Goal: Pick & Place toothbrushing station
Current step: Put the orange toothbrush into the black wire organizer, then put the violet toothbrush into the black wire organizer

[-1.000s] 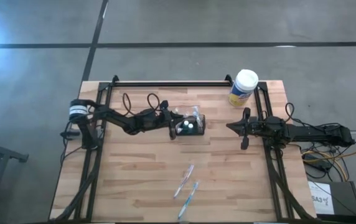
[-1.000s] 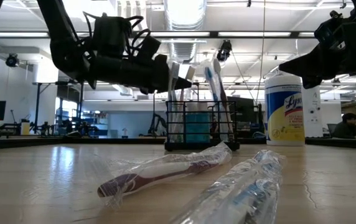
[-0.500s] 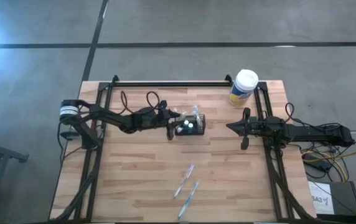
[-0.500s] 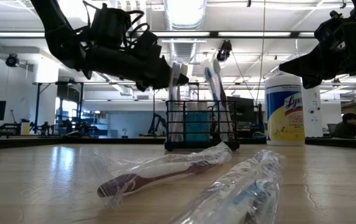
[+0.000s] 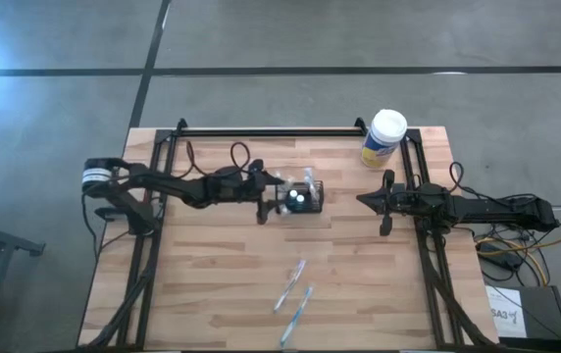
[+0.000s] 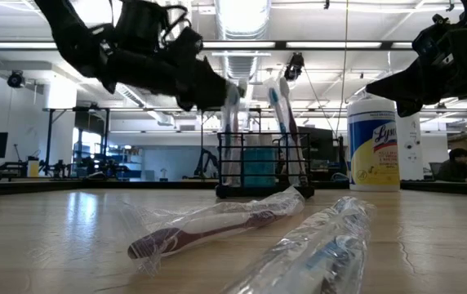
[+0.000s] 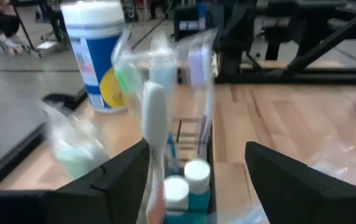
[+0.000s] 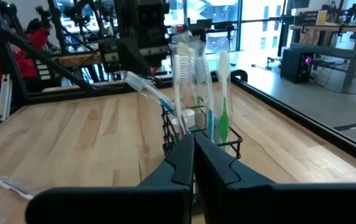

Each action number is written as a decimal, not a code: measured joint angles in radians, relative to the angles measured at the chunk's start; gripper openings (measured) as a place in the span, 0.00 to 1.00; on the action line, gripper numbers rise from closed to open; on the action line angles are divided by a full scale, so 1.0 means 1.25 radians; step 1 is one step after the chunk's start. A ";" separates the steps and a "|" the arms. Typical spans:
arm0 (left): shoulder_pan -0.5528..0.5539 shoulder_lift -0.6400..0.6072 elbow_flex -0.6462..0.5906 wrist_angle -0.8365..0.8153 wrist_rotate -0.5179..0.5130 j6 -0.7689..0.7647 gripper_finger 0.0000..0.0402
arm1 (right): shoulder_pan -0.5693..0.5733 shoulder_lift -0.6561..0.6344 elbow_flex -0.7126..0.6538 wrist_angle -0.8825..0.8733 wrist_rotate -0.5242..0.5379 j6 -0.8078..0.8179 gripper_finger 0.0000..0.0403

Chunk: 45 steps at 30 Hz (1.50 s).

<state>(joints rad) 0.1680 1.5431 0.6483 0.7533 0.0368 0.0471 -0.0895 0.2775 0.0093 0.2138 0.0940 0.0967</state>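
Our left gripper (image 5: 262,203) has its fingers (image 7: 122,180) spread wide, grasping nothing, right beside the toothbrushing station (image 5: 298,199). That small black caddy stands mid worktop (image 5: 212,284) with toothbrushes (image 6: 276,106) upright inside. Our right gripper (image 5: 364,200) waits well apart, fingers clenched. 2 wrapped toothbrushes (image 5: 293,294) lie nearer the front edge.

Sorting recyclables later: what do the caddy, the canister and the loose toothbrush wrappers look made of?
Caddy: thin black wire mesh, apparently coated metal; you see through its grid. Canister: glossy printed label, white lid, probably plastic. Wrappers: clear crinkled film, glinting, toothbrush visible inside.
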 joint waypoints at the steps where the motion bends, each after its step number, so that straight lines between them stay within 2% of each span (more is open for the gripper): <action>1: 0.000 -0.016 0.000 -0.013 0.000 0.000 0.67 | 0.000 0.000 0.000 0.000 0.000 -0.001 0.02; 13: 0.000 -0.252 0.000 -0.245 -0.016 0.005 0.66 | 0.000 0.000 0.000 0.000 0.000 0.000 0.02; 17: -0.021 -0.335 0.000 -0.324 0.012 0.005 0.62 | 0.000 0.001 0.000 0.000 -0.001 0.001 0.02; 21: -0.057 -0.412 0.000 -0.386 0.020 -0.039 0.47 | 0.000 0.001 0.000 0.000 -0.010 0.000 0.02; 24: -0.080 -0.478 0.000 -0.421 0.011 -0.063 0.28 | 0.000 0.004 0.000 0.000 -0.014 0.001 0.02; 27: -0.104 -0.550 -0.014 -0.466 0.003 -0.035 0.07 | 0.000 0.005 0.000 0.000 -0.016 0.003 0.02; 28: -0.109 -0.574 -0.020 -0.489 -0.006 -0.030 0.04 | 0.000 0.005 0.000 0.000 -0.017 0.005 0.02; 33: -0.119 -0.667 -0.076 -0.582 -0.089 -0.075 0.01 | 0.000 0.005 0.000 0.000 -0.022 0.014 0.02; 37: -0.140 -0.717 -0.148 -0.557 -0.097 -0.078 0.01 | 0.000 0.005 0.000 0.000 -0.022 0.013 0.02; 41: -0.142 -0.764 -0.204 -0.551 -0.169 -0.142 0.01 | 0.000 0.005 0.000 0.000 -0.021 0.013 0.02; 45: -0.144 -0.805 -0.277 -0.476 -0.156 -0.108 0.01 | 0.000 0.005 0.000 0.000 -0.021 0.013 0.02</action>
<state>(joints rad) -0.0115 0.5370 0.3016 0.1585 -0.1577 -0.0877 -0.0891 0.2840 0.0096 0.2138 0.0673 0.1131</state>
